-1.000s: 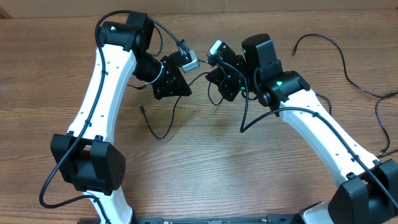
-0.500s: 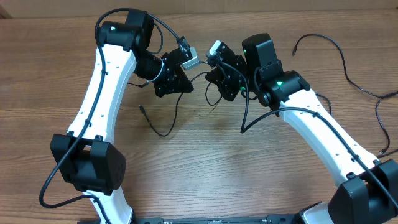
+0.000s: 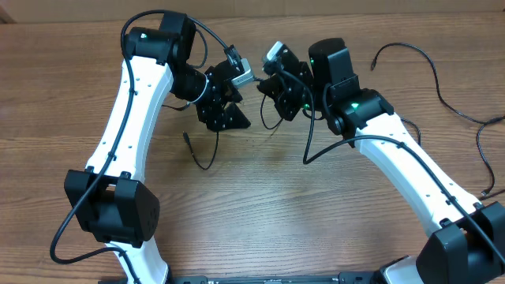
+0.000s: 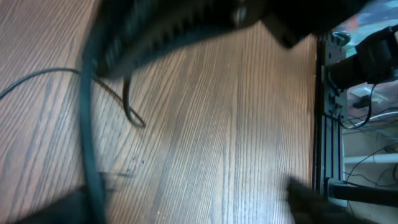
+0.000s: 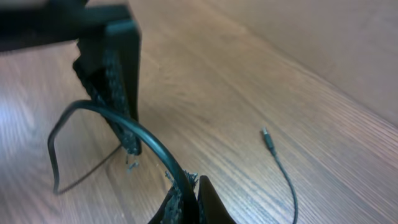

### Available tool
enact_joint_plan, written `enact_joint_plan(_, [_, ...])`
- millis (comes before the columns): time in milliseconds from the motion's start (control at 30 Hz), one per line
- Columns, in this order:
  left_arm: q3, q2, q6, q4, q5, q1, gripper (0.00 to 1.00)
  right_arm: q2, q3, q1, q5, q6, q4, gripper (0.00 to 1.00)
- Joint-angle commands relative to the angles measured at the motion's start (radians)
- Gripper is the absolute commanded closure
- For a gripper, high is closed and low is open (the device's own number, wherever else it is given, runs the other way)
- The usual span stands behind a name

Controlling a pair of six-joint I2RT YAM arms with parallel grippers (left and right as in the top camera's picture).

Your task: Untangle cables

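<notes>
One worktop carries two arms, the left arm and the right arm, each ending in one set of jaws. Three runs of the cables can be counted: one strand near the left jaws with one plug end, and two strands, the upper strand and the lower strand, well outboard of the right jaws. Whether those two join out of view cannot be determined.

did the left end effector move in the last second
Yes. The left end effector has opened but stayed essentially in place.
</notes>
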Motion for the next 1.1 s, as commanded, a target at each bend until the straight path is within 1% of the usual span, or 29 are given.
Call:
enact_joint_plan(0, [0.017,-0.027,-0.062,0.015,-0.061,0.000,0.00,-0.032,0.018,-0.041,0.040,0.145,0.039,0.96])
enact_joint_plan(67, [0.017,-0.027,-0.120,0.042,-0.090,0.002,0.01,-0.032,0.018,-0.066,0.094,0.221,0.071,0.96])
enact_joint_plan(167, [0.017,-0.027,-0.259,0.117,-0.144,0.009,0.00,-0.032,0.018,-0.113,0.121,0.319,0.130,0.96])
enact_joint_plan(300, [0.016,-0.027,-0.472,0.242,-0.265,0.014,0.00,-0.032,0.018,-0.181,0.121,0.468,0.242,0.96])
enact_joint_plan(400, [0.016,-0.026,-0.585,0.315,-0.362,0.015,0.00,-0.032,0.018,-0.228,0.121,0.580,0.351,0.96])
enact_joint_plan(433, [0.016,-0.026,-0.602,0.336,-0.383,0.015,0.00,-0.031,0.018,-0.241,0.121,0.603,0.385,0.96])
enact_joint_plan(567, [0.016,-0.026,-0.602,0.367,-0.413,0.015,0.00,-0.023,0.018,-0.298,0.121,0.646,0.517,0.96])
enact_joint_plan(633, [0.016,-0.026,-0.602,0.369,-0.414,0.015,0.00,-0.015,0.018,-0.326,0.121,0.646,0.553,0.96])
enact_joint_plan(767, [0.016,-0.026,-0.602,0.369,-0.413,0.015,0.01,0.017,0.018,-0.415,0.109,0.703,0.587,0.96])
enact_joint_plan(900, [0.016,-0.026,-0.602,0.369,-0.413,0.015,0.00,0.098,0.018,-0.525,0.064,0.754,0.671,0.96])
enact_joint_plan(1067, [0.016,-0.026,-0.602,0.369,-0.414,0.015,0.00,0.179,0.018,-0.585,0.038,0.830,0.763,0.96])
